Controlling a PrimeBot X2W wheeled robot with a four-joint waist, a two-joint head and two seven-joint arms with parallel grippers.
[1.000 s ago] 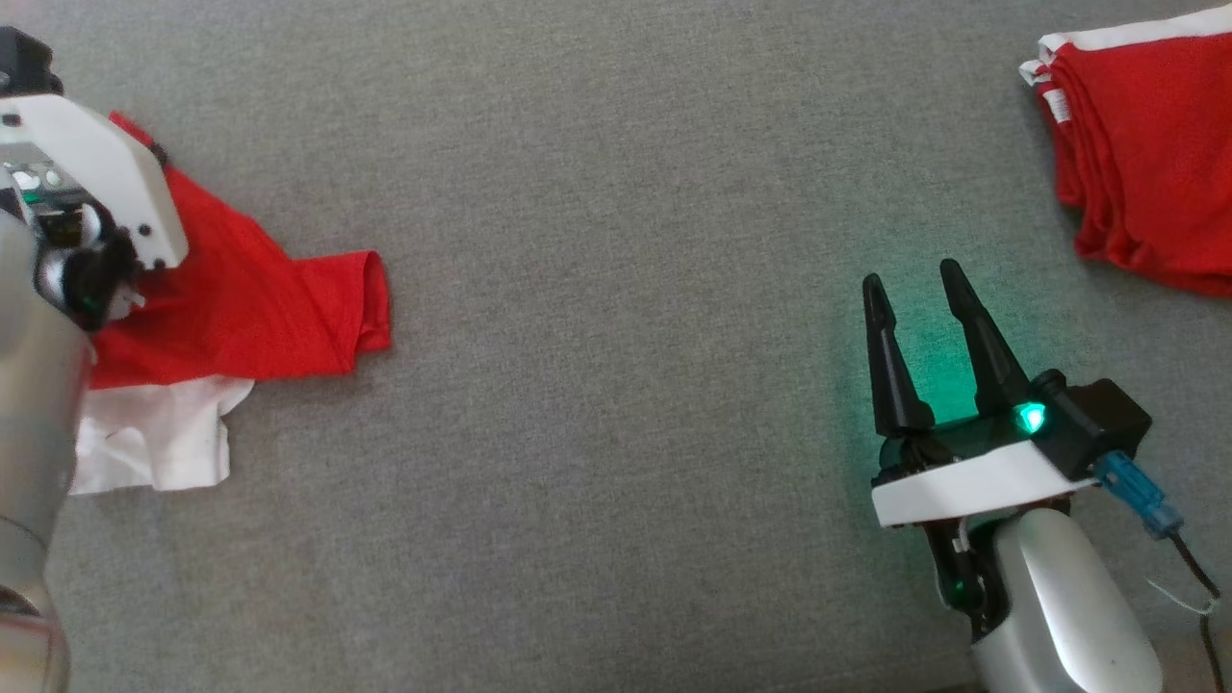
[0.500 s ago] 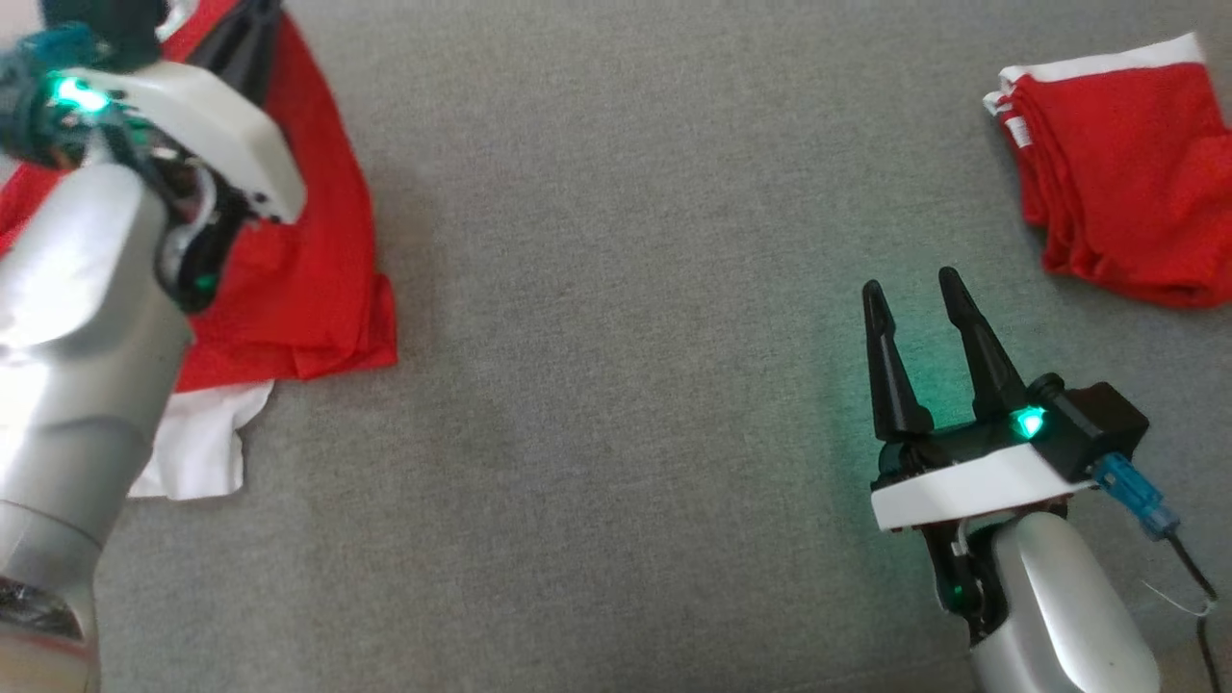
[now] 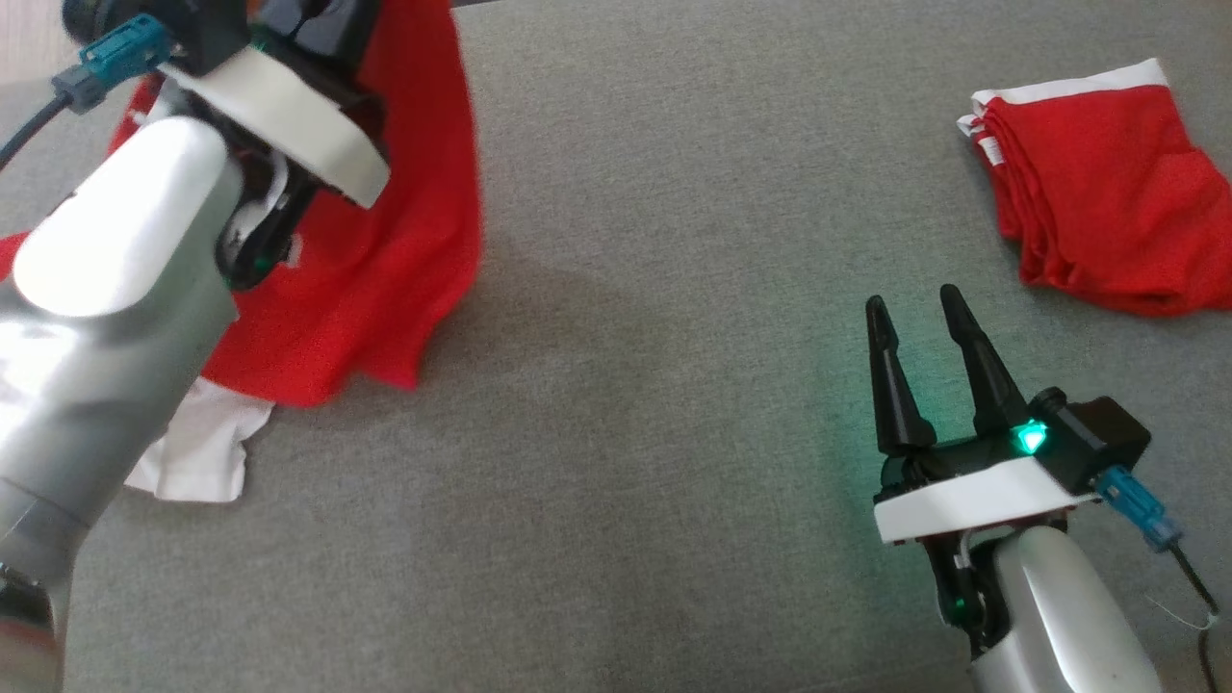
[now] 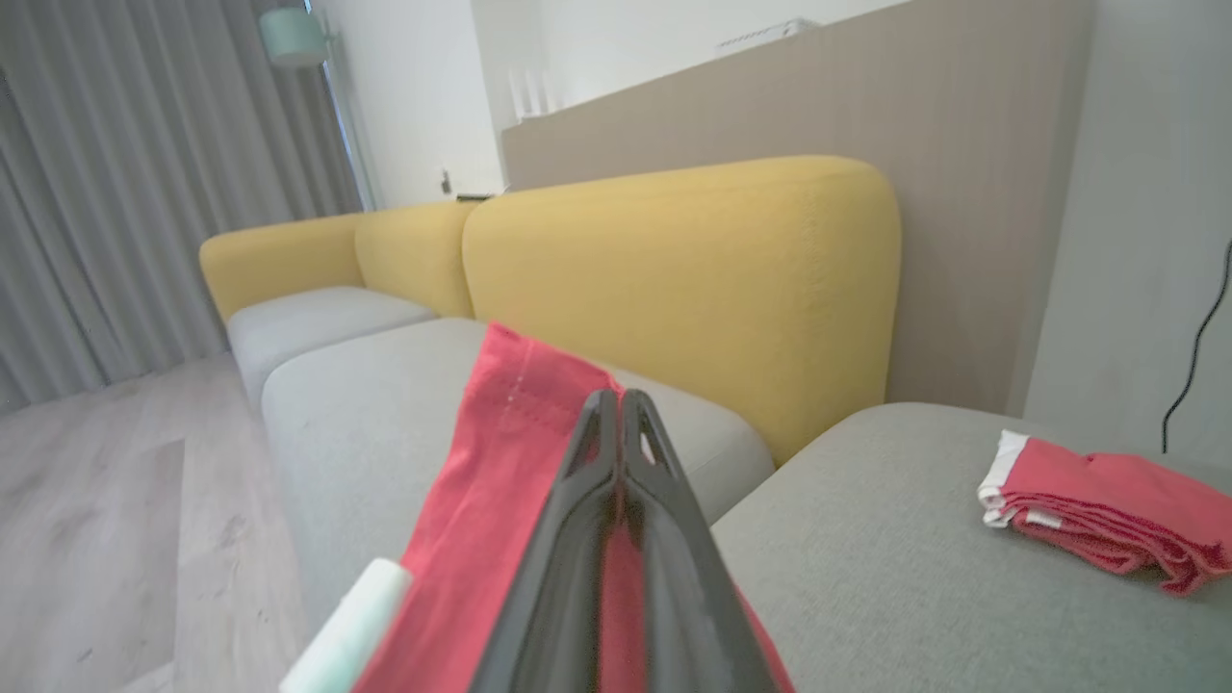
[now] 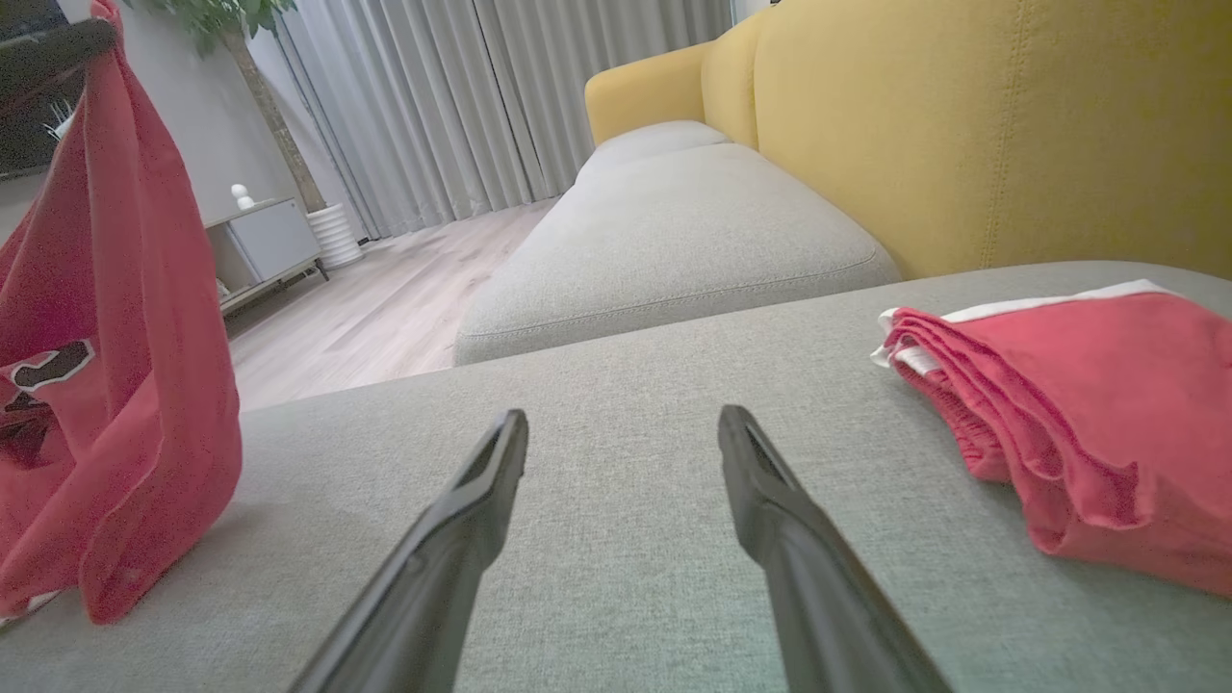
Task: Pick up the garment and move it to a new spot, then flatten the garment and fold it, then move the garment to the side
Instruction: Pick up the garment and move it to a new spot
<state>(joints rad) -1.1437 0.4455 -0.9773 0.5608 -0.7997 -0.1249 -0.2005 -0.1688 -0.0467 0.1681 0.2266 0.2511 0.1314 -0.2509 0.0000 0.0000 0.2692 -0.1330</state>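
Clamping red garment (image 3: pixel 414 250) aloft: left claw (image 4: pixel 621 397) — right wrist view adds its dark print (image 5: pixel 53 366); right claw (image 3: pixel 912 298) gapes.

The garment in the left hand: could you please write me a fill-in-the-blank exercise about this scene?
The left hand is ___ on the red garment.
The right hand stands ___, holding nothing.
The folded pile lies on the ___ cushion.
Missing: shut; open; grey.
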